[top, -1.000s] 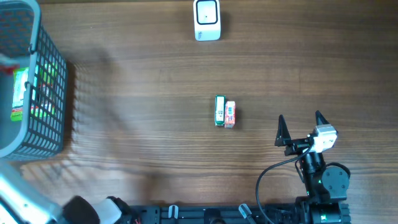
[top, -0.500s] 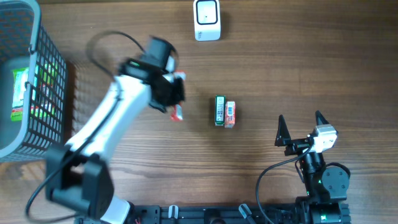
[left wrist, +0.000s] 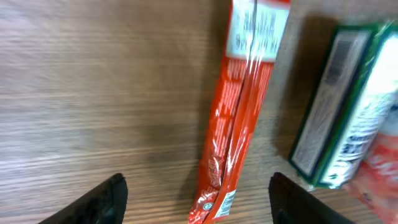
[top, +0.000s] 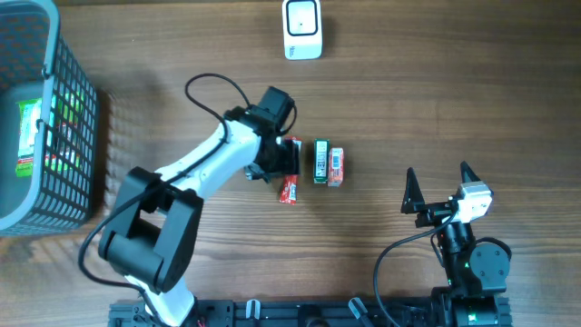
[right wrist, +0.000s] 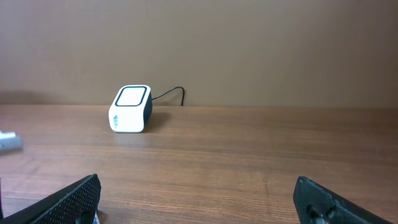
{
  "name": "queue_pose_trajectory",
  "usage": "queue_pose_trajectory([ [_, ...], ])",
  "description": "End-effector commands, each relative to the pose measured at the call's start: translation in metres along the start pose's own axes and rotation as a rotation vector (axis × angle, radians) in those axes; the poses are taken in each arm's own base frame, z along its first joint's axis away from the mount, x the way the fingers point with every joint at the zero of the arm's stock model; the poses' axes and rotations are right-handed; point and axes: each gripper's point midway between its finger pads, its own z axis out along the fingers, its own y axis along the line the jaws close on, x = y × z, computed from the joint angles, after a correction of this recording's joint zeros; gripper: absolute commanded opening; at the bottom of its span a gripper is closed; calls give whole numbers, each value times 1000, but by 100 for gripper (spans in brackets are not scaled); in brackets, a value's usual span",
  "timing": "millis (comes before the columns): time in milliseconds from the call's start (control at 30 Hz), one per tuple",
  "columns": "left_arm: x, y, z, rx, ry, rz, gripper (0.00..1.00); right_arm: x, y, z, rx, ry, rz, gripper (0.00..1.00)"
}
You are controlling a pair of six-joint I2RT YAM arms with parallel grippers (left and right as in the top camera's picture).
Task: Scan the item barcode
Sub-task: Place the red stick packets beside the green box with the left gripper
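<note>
A red snack packet (top: 290,182) lies flat on the wooden table, just left of a green box (top: 320,161) and a small orange-and-white box (top: 336,167). My left gripper (top: 289,167) hangs over the packet, open, with a finger on either side and neither touching it. In the left wrist view the packet (left wrist: 239,118) runs up between the dark fingertips (left wrist: 102,199), and the green box (left wrist: 329,118) shows a barcode on its side. The white scanner (top: 301,29) stands at the far edge. My right gripper (top: 439,186) rests open and empty at the near right.
A grey wire basket (top: 77,182) holding green packages (top: 32,136) stands at the far left. From the right wrist, the scanner (right wrist: 130,109) shows ahead to the left, with its cable trailing behind it.
The left arm swung in from the lower left carrying the red packet, set it down beside the green box and opened its jaws. The right arm has not moved.
</note>
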Motion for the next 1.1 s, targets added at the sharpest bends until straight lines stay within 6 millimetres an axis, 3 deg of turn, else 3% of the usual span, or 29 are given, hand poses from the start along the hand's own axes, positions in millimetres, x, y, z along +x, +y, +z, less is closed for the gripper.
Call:
queue_pose_trajectory([
  [0,-20,-11,-42,68,-98,-6,49,-1,1,0,-10,-4,-9,99],
  [67,-11,-15,-40,76,-68,4,5,-1,1,0,-10,-4,-9,100],
  [100,-4,-17,-35,69,-51,16,4,-1,1,0,-10,-4,-9,100],
  [367,19,-29,11,58,-14,69,4,-1,1,0,-10,-4,-9,100],
  [567,25,-6,35,-63,6,61,4,-1,1,0,-10,-4,-9,100],
  [733,31,-2,47,-85,40,61,5,-1,1,0,-10,-4,-9,100],
  [833,31,-6,45,-72,39,66,4,-1,1,0,-10,-4,-9,100],
  [1033,-14,-33,-23,38,-123,51,9,-1,1,0,-10,-4,-9,100],
  [1067,-14,-33,-25,40,-127,50,10,-1,1,0,-10,-4,-9,100],
])
